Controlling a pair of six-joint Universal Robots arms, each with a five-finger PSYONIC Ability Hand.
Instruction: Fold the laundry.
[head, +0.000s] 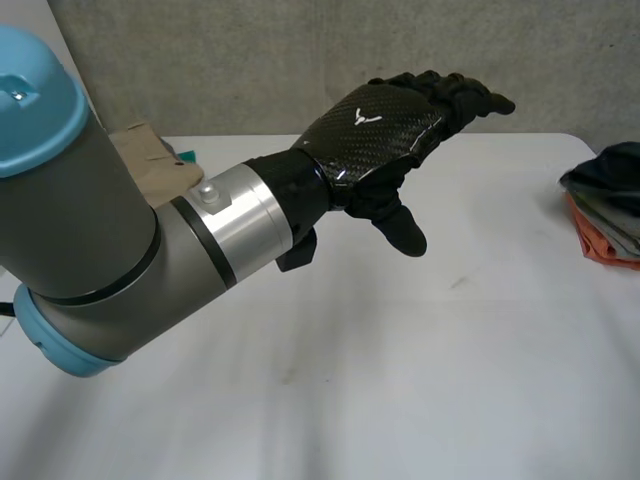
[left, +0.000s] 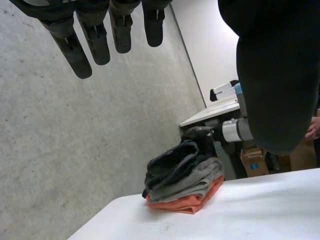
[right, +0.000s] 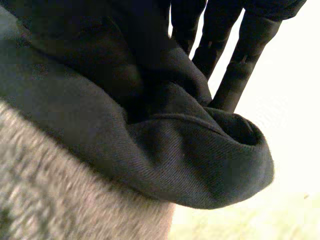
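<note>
the robot's left hand (head: 375, 130) hangs above the white table (head: 400, 380), reaching out from its grey arm (head: 110, 250) toward the concrete wall (head: 250, 60). its fingers (left: 95, 45) are straight and slightly spread, the thumb pointing down, and it has hold of nothing. the laundry pile (head: 610, 205) sits at the table's far right edge, well apart from that hand: a dark garment (right: 190, 160) on top, a grey cloth (right: 60, 200) beneath it and an orange piece (left: 185, 204) at the bottom, touching the tabletop. the right hand (right: 240, 65) is at the pile, against a rolled fold of the dark garment; whether it grips the cloth cannot be told. a tan folded item (head: 150, 160) lies at the table's far left, behind the left arm.
</note>
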